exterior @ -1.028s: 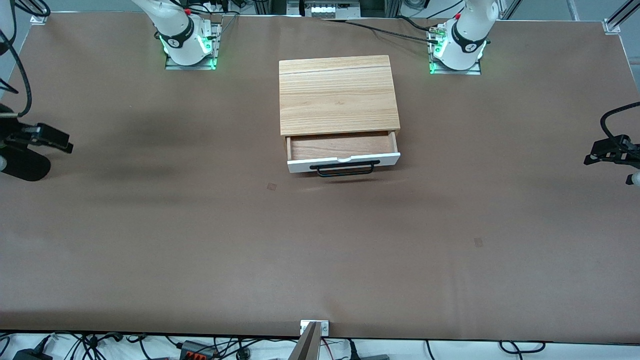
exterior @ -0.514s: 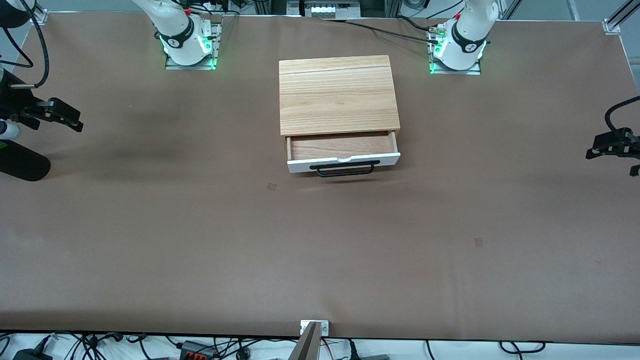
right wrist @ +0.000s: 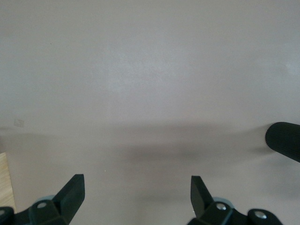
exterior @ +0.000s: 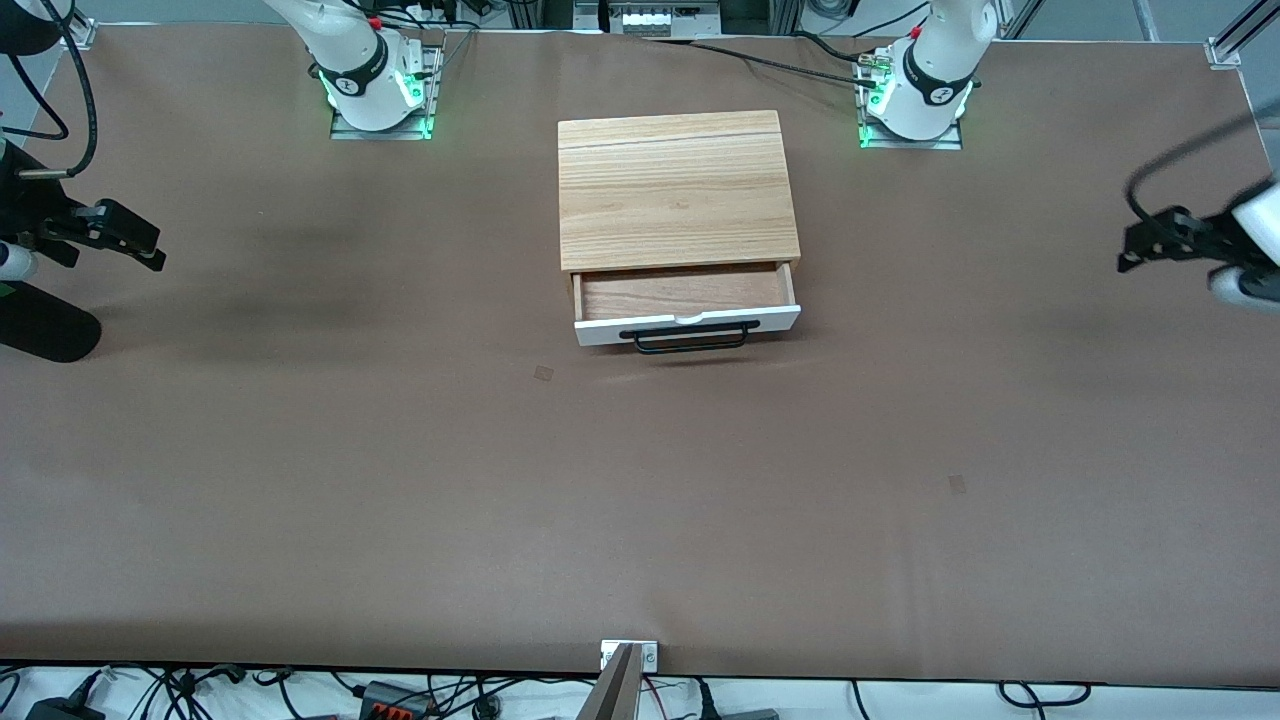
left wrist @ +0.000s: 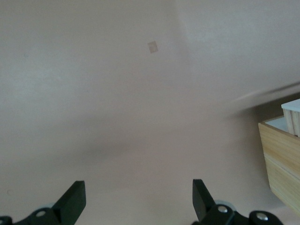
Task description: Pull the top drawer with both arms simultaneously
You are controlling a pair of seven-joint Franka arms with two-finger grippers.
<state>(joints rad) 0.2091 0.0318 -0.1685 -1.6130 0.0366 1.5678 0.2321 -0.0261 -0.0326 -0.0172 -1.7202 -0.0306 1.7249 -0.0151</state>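
The top drawer (exterior: 686,322) stands pulled partway out of the light-wood cabinet (exterior: 675,190), its white front and black bar handle (exterior: 688,338) facing the front camera and its wooden inside showing. Both arms are drawn well away from it. My left gripper (exterior: 1135,250) hangs open over the table at the left arm's end, nothing between its fingers (left wrist: 75,199). Over the right arm's end of the table, my right gripper (exterior: 150,245) is open and holds nothing, its fingers (right wrist: 72,192) wide apart. A corner of the cabinet (left wrist: 281,159) shows in the left wrist view.
The brown table (exterior: 400,480) carries the cabinet. A black cylinder (exterior: 45,335) lies at the right arm's end, also seen as a black cylinder (right wrist: 283,139) in the right wrist view. Cables run along the table's edges.
Both grippers have shifted toward the back of the table in the front view; the left moved more in the last half second. The drawer has not moved.
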